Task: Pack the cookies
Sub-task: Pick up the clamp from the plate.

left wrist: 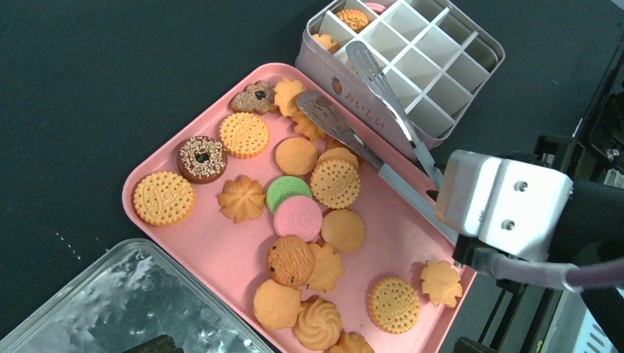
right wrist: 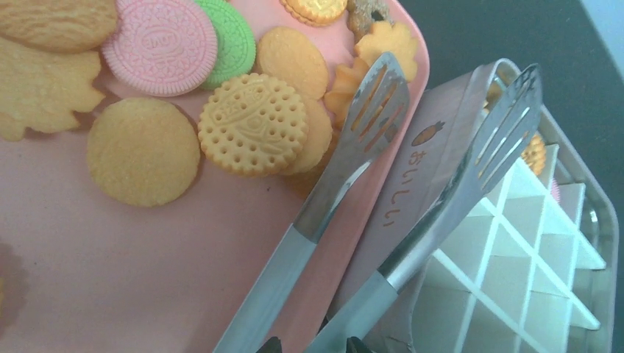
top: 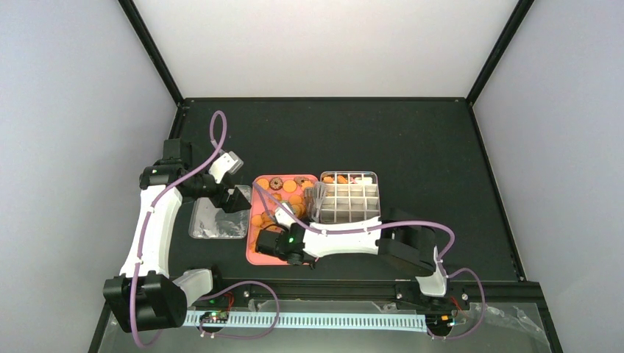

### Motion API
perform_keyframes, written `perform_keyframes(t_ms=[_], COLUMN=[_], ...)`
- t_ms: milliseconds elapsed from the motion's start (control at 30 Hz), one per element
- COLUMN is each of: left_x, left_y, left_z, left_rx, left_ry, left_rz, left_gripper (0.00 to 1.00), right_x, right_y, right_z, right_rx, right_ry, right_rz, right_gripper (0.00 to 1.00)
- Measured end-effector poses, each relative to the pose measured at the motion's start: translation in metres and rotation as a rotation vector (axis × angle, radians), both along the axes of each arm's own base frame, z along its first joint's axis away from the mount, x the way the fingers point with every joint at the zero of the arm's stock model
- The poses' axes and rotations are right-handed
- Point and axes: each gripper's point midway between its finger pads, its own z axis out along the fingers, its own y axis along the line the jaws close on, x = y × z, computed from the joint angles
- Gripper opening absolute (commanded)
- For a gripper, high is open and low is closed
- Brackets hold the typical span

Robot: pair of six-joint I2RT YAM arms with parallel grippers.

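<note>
The cookies [left wrist: 294, 220], mostly orange-golden with one pink, one green and a brown ring, lie on the pink tray [left wrist: 221, 250]; they also show in the top view [top: 276, 195]. A few cookies [left wrist: 352, 18] sit in the white gridded tin [left wrist: 441, 55]. My right gripper [right wrist: 314, 344] is shut on metal tongs [right wrist: 346, 162]. The tongs stand open, one blade beside a dotted round cookie [right wrist: 250, 125] at the tray's edge and the other over the tin [right wrist: 515, 243]. My left gripper [top: 235, 197] hovers open and empty over the tray's left edge.
A clear shiny lid [top: 217, 220] lies left of the tray, under my left wrist; it also shows in the left wrist view [left wrist: 110, 309]. The tin [top: 349, 197] touches the tray's right side. My right arm [top: 346, 239] crosses in front of the tin.
</note>
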Motion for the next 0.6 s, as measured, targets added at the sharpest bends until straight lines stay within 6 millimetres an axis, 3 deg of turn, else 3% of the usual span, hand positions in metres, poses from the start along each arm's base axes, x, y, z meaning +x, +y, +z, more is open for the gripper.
perform_keyframes(t_ms=[333, 533, 600], left_x=[0.0, 0.0, 0.0], left_y=[-0.001, -0.002, -0.002], left_z=[0.001, 0.002, 0.002], left_rx=[-0.006, -0.013, -0.014], left_ry=[-0.001, -0.001, -0.002], left_rz=[-0.002, -0.005, -0.005], left_gripper=[0.99, 0.99, 0.99], right_x=[0.0, 0.002, 0.002], right_y=[-0.01, -0.015, -0.016], right_z=[0.017, 0.022, 0.022], right_rx=[-0.068, -0.096, -0.098], right_ry=[-0.105, -0.136, -0.139], right_rz=[-0.011, -0.015, -0.015], right_gripper=[0.01, 0.02, 0.1])
